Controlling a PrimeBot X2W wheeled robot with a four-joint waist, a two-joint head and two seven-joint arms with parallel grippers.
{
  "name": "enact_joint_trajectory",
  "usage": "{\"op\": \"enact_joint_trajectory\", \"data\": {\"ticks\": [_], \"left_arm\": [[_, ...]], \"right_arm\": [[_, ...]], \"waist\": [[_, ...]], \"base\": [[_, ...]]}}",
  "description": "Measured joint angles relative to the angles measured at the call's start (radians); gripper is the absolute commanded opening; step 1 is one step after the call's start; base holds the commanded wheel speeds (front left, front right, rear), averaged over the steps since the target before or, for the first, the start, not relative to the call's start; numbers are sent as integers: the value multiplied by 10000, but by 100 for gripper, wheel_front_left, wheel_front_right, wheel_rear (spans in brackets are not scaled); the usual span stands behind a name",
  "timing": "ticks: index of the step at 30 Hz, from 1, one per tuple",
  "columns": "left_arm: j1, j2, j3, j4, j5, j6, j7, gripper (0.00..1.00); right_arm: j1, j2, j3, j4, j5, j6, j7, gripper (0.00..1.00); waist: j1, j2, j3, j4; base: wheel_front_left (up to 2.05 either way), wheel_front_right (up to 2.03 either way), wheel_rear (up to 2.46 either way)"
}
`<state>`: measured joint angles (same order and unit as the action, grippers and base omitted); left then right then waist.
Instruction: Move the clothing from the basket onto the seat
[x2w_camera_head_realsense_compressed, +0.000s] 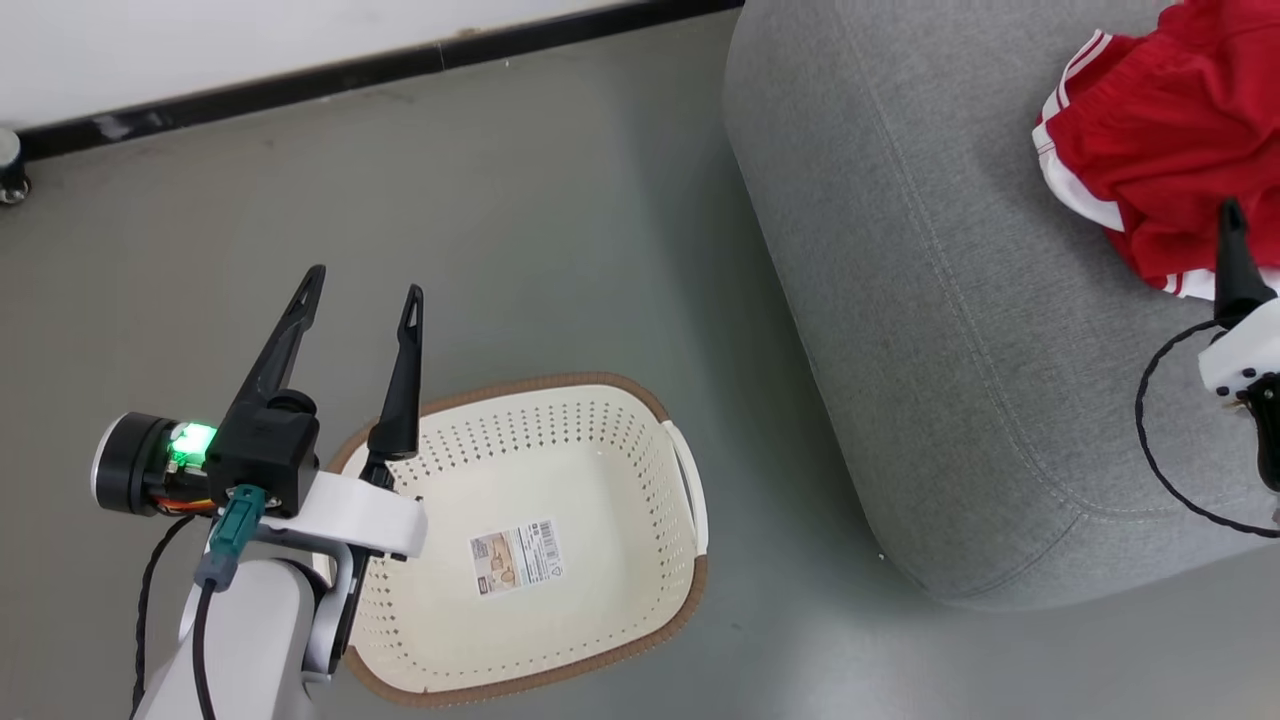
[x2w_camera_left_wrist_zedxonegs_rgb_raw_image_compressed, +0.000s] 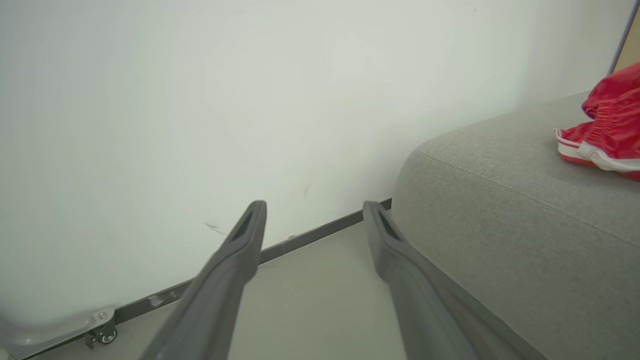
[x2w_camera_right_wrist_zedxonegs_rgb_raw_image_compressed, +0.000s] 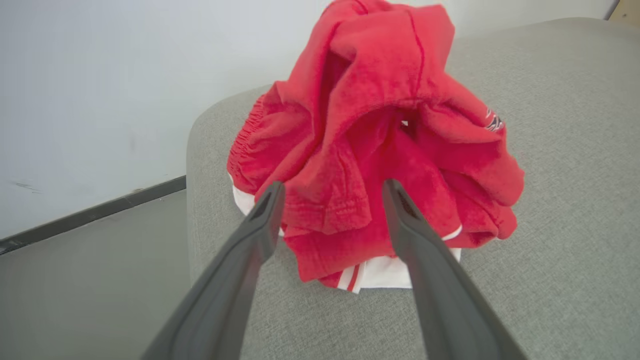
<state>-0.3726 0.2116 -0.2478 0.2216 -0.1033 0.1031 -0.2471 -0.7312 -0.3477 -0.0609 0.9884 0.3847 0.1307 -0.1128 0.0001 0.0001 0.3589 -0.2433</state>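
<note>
At the far left of the head view we see a small caster wheel (x2w_camera_head_realsense_compressed: 12, 170) by the black skirting board (x2w_camera_head_realsense_compressed: 300, 85). Next comes our left gripper (x2w_camera_head_realsense_compressed: 365, 282), raised over the grey floor (x2w_camera_head_realsense_compressed: 550, 220) with its two dark fingers spread wide and nothing between them. Its wrist view shows the same parted fingers (x2w_camera_left_wrist_zedxonegs_rgb_raw_image_compressed: 240, 260) pointing at the white wall (x2w_camera_left_wrist_zedxonegs_rgb_raw_image_compressed: 200, 100).

Just right of that gripper, and partly under its pale wrist, the cream perforated laundry basket (x2w_camera_head_realsense_compressed: 640, 470) stands on the floor. A paper label (x2w_camera_head_realsense_compressed: 515, 558) is stuck to its bare bottom.

Further right, apart from the basket, is the light grey sofa seat (x2w_camera_head_realsense_compressed: 950, 350). The red clothing (x2w_camera_head_realsense_compressed: 1150, 150) lies bunched on it near the picture's right edge, with white stripe trim along its hem.

At the far right our right gripper (x2w_camera_right_wrist_zedxonegs_rgb_raw_image_compressed: 333, 186) hangs over the seat, its fingers standing wide apart. Their tips lie on either side of a hanging red fold without pinching it, so the heap rests on the cushion by itself.
</note>
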Motion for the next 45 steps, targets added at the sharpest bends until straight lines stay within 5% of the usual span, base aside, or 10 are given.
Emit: {"op": "enact_joint_trajectory", "data": {"ticks": [19, 45], "left_arm": [[1278, -343, 535, 345, -265, 571, -56, 100], [2627, -959, 637, 357, -414, 991, -56, 100]], "right_arm": [[1002, 477, 1647, -1843, 428, 0, -861, 100], [3566, 1592, 2192, -4312, -155, 0, -1338, 100]], "waist": [[0, 0, -1364, 352], [0, 0, -3292, 1646]], "base": [[0, 0, 0], [0, 0, 0]]}}
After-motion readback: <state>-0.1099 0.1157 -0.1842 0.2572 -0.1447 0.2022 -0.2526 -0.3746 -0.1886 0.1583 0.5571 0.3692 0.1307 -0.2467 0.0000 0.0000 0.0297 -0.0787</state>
